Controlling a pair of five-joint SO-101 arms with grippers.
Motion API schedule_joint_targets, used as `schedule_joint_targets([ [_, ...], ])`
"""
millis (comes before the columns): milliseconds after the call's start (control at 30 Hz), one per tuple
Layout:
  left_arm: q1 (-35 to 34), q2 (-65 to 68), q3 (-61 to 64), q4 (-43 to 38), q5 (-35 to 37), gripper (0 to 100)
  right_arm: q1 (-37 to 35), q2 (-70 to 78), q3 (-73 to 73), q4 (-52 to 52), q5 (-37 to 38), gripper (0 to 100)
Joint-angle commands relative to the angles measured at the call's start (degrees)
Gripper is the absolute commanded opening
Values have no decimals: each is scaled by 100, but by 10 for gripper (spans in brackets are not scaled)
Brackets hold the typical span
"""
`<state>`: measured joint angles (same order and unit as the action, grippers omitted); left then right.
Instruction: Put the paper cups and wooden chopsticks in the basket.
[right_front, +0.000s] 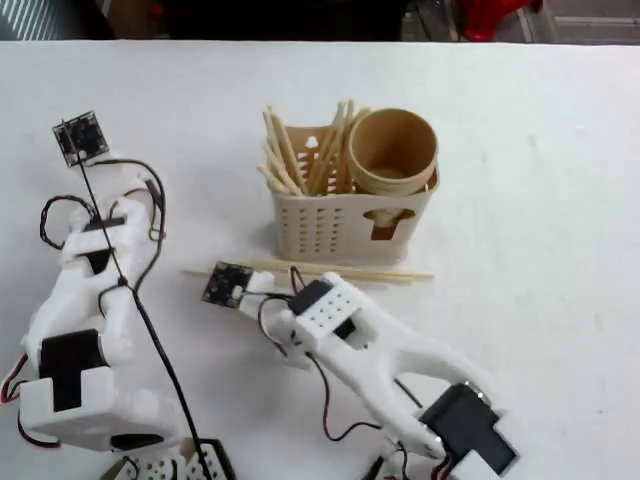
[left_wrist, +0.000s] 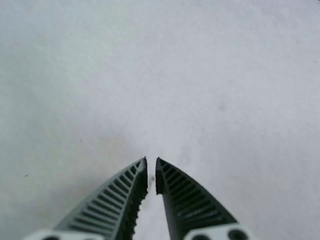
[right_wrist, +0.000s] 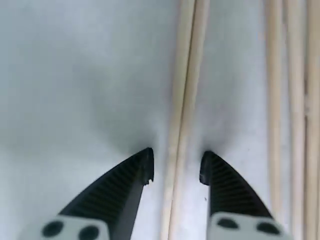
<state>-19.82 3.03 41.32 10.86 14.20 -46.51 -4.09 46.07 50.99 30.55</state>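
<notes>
White basket (right_front: 330, 228) — paper cups (right_front: 392, 150), chopsticks (right_front: 291, 152) inside

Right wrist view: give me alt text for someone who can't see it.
The right gripper hangs low over a white table, its jaws open on either side of a pair of wooden chopsticks lying together. More chopsticks lie parallel, off to one side.

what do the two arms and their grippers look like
Both arms are white plastic shells with black servo blocks. The left arm carries looping black cables, with red wires at its base; the right arm has a bracket dotted with holes and thin red and black wires. The left gripper and right gripper have dark, ribbed, tapering fingers on white mounts.
</notes>
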Motion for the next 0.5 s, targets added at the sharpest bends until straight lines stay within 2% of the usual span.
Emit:
schedule_joint_targets([
  [0, 66, -22, -325, -132, -62, 50, 101, 286, -325, 22, 53, 50],
  [67, 57, -22, -325, -132, -62, 50, 198, 295, -360, 31, 26, 12],
  [300, 57, -31, -325, -132, -62, 50, 769, 268, -378, -145, 26, 17],
  [467, 57, -31, -325, -132, -62, 50, 884, 101, -387, -119, 26, 17],
])
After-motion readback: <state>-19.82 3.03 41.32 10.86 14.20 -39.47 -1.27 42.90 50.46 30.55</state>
